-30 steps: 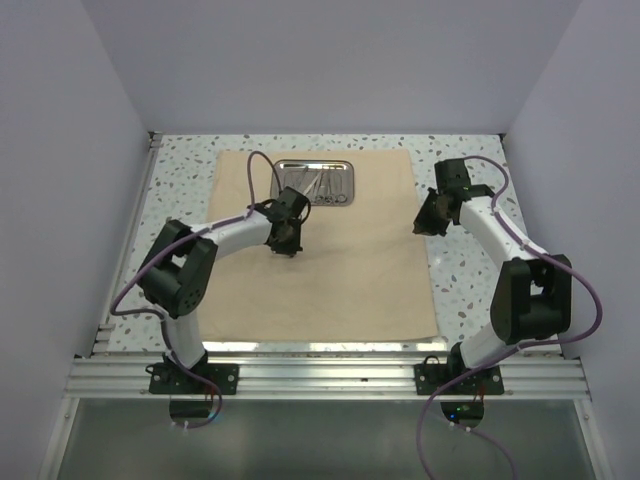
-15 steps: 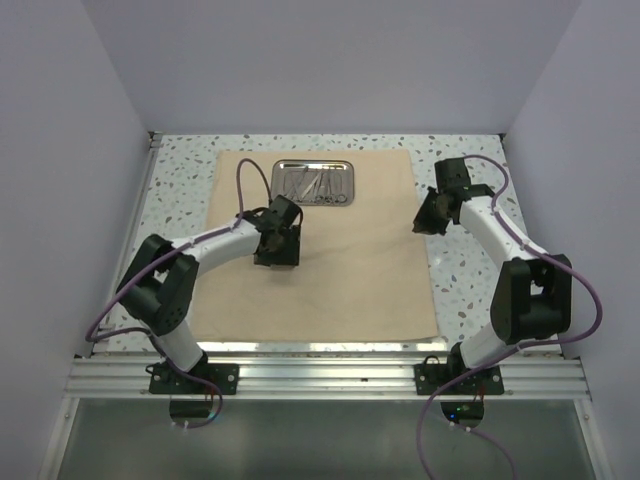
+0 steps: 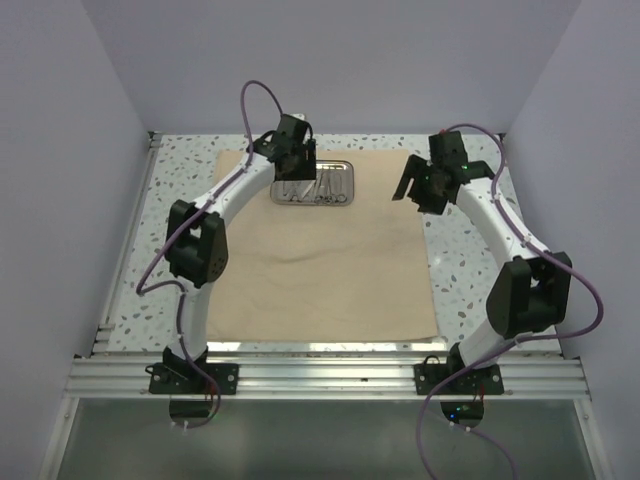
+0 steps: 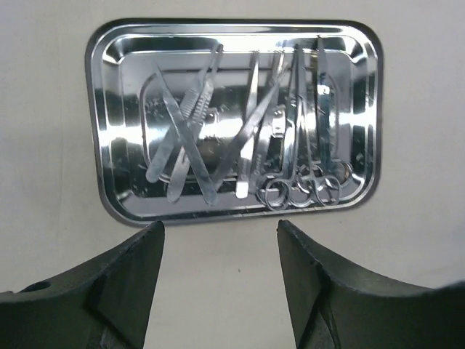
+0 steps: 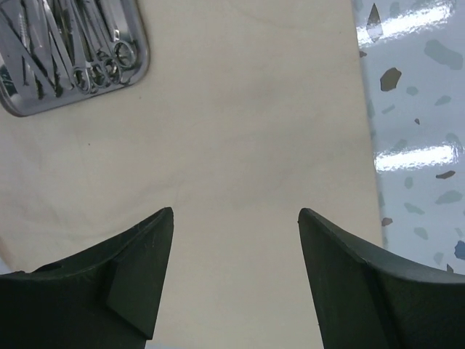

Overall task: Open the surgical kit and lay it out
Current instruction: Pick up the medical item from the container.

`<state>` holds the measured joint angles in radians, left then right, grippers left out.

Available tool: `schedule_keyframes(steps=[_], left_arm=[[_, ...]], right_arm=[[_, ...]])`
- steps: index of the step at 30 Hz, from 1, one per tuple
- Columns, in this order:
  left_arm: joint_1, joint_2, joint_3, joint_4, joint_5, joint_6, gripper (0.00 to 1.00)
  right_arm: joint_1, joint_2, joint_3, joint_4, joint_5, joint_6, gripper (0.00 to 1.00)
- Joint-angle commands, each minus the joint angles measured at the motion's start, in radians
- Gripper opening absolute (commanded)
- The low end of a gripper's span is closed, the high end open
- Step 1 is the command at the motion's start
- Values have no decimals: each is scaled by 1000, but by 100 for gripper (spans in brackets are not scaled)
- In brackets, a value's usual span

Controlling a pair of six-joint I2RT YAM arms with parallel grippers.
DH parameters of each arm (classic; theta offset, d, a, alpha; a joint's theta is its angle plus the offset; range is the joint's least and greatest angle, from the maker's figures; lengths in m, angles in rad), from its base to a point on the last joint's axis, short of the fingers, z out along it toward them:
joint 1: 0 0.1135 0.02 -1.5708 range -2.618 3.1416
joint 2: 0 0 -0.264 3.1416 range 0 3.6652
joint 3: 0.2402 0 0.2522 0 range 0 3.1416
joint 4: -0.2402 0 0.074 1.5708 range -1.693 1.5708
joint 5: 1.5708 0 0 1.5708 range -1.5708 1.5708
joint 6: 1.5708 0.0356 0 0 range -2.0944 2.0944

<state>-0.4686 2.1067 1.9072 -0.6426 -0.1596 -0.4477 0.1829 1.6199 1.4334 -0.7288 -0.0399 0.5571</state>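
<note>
The left gripper [image 4: 219, 227], wide open and empty, hangs over the tray [image 4: 102, 109] at the far edge of the cloth [image 5: 240, 131], the right gripper [image 5: 236, 212] likewise near its right edge, and pinching one of the crossed instruments [image 4: 254, 138] may drag neighbours or skid the tray.

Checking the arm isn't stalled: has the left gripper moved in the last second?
Yes. The left gripper has gone from the middle of the beige cloth wrap, away from the arm bases, to the left end of the steel tray.
</note>
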Motion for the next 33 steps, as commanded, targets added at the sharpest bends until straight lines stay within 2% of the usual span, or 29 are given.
schedule_keyframes(steps=[1, 7, 21, 27, 33], left_arm=[[45, 135, 157, -65, 29, 41, 67], [70, 297, 318, -54, 45, 49, 67], [91, 438, 375, -15, 28, 44, 62], [93, 440, 333, -2, 23, 46, 48], [93, 426, 247, 3, 9, 43, 22]], right_arm=[[-2, -41, 6, -84, 28, -34, 73], [-2, -81, -53, -95, 58, -43, 69], [-2, 26, 33, -159, 78, -74, 60], [-2, 55, 42, -162, 78, -83, 56], [-2, 63, 30, -159, 80, -89, 52]])
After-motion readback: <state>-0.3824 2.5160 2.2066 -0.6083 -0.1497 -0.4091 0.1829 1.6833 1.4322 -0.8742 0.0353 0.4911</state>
